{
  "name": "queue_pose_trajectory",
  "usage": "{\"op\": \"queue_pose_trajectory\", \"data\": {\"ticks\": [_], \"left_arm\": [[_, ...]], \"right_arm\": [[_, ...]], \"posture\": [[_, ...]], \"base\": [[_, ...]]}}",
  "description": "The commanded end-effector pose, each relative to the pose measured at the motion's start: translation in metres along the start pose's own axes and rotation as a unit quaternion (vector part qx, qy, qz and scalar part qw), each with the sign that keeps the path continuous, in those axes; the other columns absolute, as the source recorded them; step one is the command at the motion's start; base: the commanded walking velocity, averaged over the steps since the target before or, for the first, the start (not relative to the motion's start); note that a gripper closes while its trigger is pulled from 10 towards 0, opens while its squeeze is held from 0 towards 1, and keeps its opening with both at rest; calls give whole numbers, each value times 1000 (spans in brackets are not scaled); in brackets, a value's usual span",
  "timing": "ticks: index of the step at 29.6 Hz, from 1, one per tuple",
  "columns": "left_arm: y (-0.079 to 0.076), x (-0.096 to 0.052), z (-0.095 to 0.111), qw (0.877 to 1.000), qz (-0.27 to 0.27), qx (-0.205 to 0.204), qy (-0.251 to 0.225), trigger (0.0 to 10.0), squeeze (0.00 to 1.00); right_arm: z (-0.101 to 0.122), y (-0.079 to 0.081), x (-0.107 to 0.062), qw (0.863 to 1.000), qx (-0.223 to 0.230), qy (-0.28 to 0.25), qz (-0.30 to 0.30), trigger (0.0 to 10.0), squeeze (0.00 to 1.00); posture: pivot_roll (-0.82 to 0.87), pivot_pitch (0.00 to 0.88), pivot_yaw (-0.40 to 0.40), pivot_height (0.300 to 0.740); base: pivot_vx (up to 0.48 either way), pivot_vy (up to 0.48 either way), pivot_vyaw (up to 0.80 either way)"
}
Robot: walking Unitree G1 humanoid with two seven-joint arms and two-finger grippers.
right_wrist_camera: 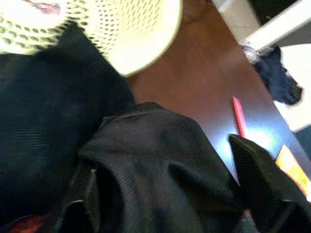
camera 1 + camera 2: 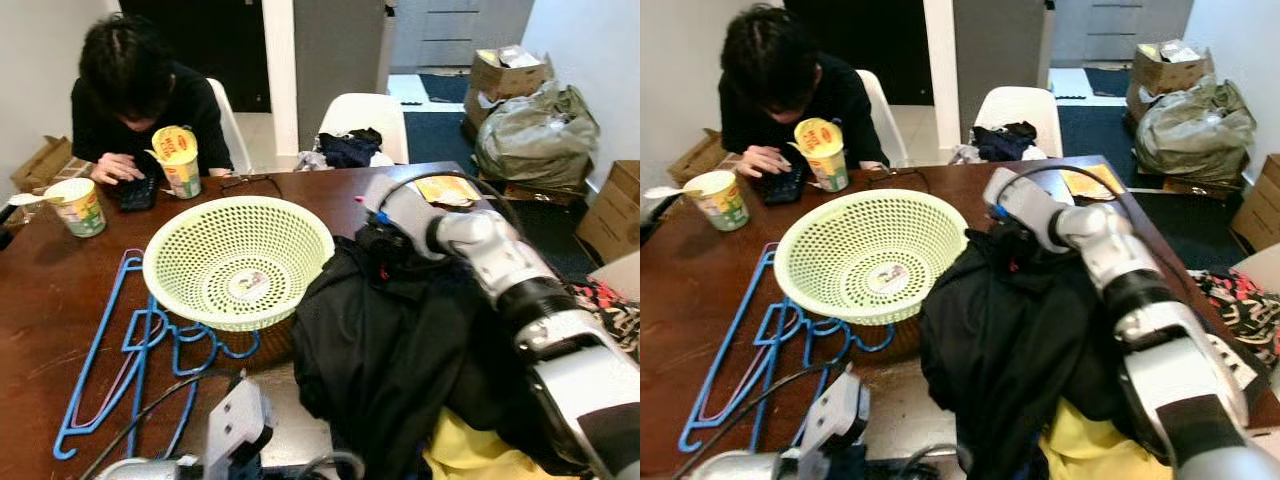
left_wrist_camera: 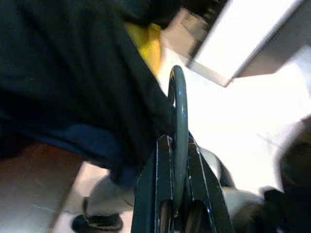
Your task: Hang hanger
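Observation:
My left gripper (image 3: 177,141) is shut on a thin dark curved hanger (image 3: 179,97), low at the table's near edge beside the black garment (image 2: 400,350). That garment lies heaped on the right of the brown table (image 2: 60,300), over something yellow (image 2: 470,455). My right gripper (image 1: 160,160) is pushed into the garment's top edge, its fingers (image 1: 262,189) open with a fold of black cloth between them. Blue hangers (image 2: 140,350) and a pink one (image 2: 110,385) lie flat on the table's left.
A pale green perforated basket (image 2: 238,258) sits mid-table on the blue hangers. A person (image 2: 135,95) sits at the far left corner with two noodle cups (image 2: 180,160) (image 2: 78,207). Behind are a white chair (image 2: 365,125) with clothes, boxes and a bag (image 2: 535,130).

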State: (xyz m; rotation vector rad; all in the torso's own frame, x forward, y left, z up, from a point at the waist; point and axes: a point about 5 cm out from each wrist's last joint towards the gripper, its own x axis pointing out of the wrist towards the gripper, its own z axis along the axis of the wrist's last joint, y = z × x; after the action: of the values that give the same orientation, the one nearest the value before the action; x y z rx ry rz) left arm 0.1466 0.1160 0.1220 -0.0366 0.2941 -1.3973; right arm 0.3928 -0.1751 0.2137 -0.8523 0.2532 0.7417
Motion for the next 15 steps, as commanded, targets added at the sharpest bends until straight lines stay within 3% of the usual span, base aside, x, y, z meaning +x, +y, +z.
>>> {"op": "queue_pose_trajectory", "data": {"ticks": [1,3,4,5,6,8,9,10,11,14,15], "left_arm": [[-7,-4,-10,998,-24,-5,51,10000,0],[-7,-4,-10,998,-24,-5,51,10000,0],[-9,-7,-19,995,-27,-2,92,10000,0],[-9,-7,-19,995,-27,-2,92,10000,0],[-4,-11,-26,993,-4,0,115,10000,0],[-4,-11,-26,993,-4,0,115,10000,0],[1,-15,-28,992,18,7,126,10000,0],[1,-15,-28,992,18,7,126,10000,0],[8,-16,-22,993,45,16,111,10000,0],[12,-18,-15,993,60,24,95,10000,0],[14,-17,-3,995,68,34,70,10000,0]], "right_arm": [[-1,1,-5,1000,5,-11,20,10000,1000],[-1,1,-5,1000,5,-11,20,10000,1000],[-2,0,-12,999,16,-26,26,10000,443],[-2,0,-12,999,16,-26,26,10000,443],[1,-2,-17,997,37,-58,22,10000,0],[1,-2,-17,997,37,-58,22,10000,0],[7,-5,-21,993,62,-100,14,10000,0],[7,-5,-21,993,62,-100,14,10000,0],[14,-7,-23,983,103,-150,1,10000,0],[18,-9,-24,973,136,-185,-12,10000,0],[21,-9,-23,961,172,-218,-14,10000,0]], "posture": [[57,0,9,740],[57,0,9,740],[52,0,12,740],[52,0,12,740],[51,0,14,740],[51,0,14,740],[48,0,16,740],[48,0,16,740],[50,0,18,740],[50,0,18,740],[50,0,18,740]], "base": [[0,0,0],[0,0,0],[0,0,0],[0,0,0],[0,0,0],[0,0,0],[0,0,0],[0,0,0],[0,0,0],[0,0,0],[0,0,0]]}}
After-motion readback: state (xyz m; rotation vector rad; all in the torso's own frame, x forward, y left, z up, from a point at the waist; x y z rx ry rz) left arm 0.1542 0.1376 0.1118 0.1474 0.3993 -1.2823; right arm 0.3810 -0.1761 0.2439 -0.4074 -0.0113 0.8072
